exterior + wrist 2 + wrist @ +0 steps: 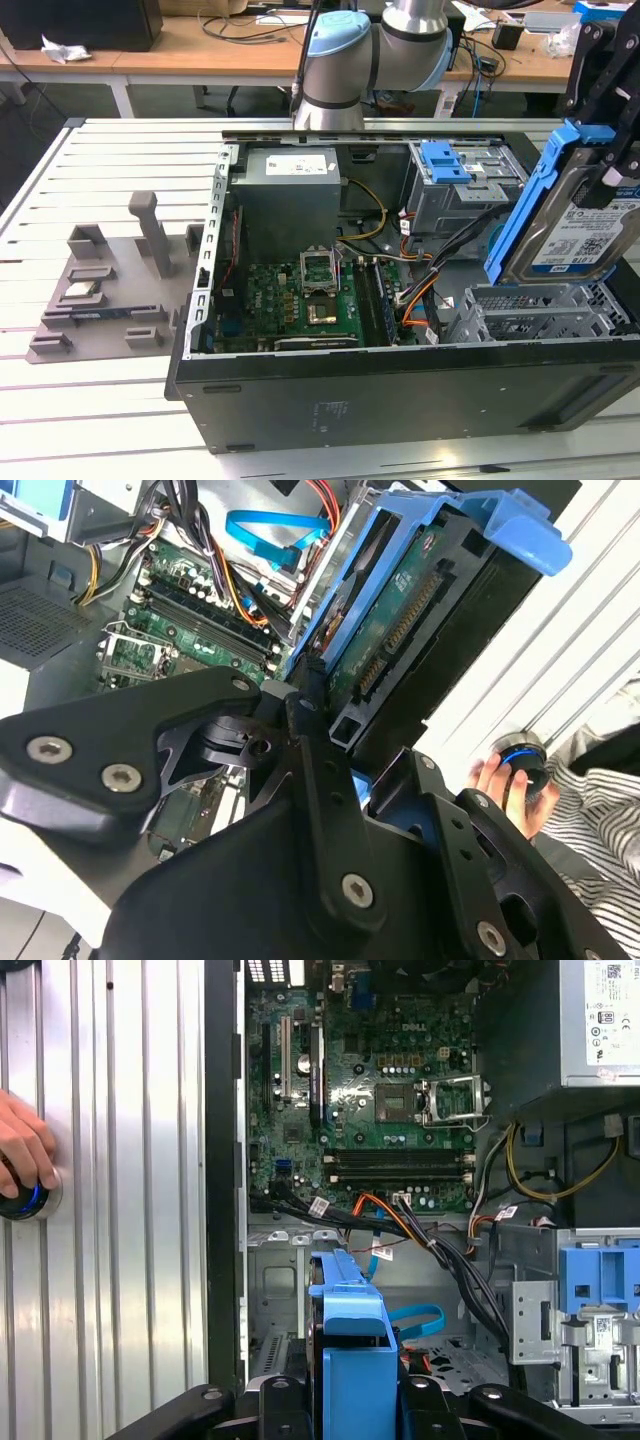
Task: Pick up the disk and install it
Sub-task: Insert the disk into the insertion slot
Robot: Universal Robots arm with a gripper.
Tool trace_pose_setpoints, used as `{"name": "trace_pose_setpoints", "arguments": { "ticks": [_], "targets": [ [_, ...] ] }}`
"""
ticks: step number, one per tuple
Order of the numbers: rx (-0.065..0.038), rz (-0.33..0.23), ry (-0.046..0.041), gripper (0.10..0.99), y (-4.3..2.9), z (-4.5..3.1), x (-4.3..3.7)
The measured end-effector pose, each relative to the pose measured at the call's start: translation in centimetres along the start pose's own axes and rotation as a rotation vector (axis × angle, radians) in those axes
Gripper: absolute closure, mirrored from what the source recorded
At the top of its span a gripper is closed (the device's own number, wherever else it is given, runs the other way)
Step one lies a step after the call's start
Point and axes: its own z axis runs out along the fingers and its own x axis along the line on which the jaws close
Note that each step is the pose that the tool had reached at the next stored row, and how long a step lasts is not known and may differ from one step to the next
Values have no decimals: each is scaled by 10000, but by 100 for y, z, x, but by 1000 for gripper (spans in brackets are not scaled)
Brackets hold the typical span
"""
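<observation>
One disk (575, 215), clamped in my tool (612, 150), hangs tilted above the drive cage (540, 310); I judge it needs squaring to the bay before lowering.

One disk (580, 225), one computer case (400, 385)
</observation>
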Motion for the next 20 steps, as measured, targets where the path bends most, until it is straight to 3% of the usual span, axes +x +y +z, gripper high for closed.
{"name": "trace_pose_setpoints", "arguments": {
  "ticks": [8,20],
  "targets": [
    [0,-1,-1,722,-7,55,0],
    [-8,1,5,722,-13,283,6]
  ]
}}
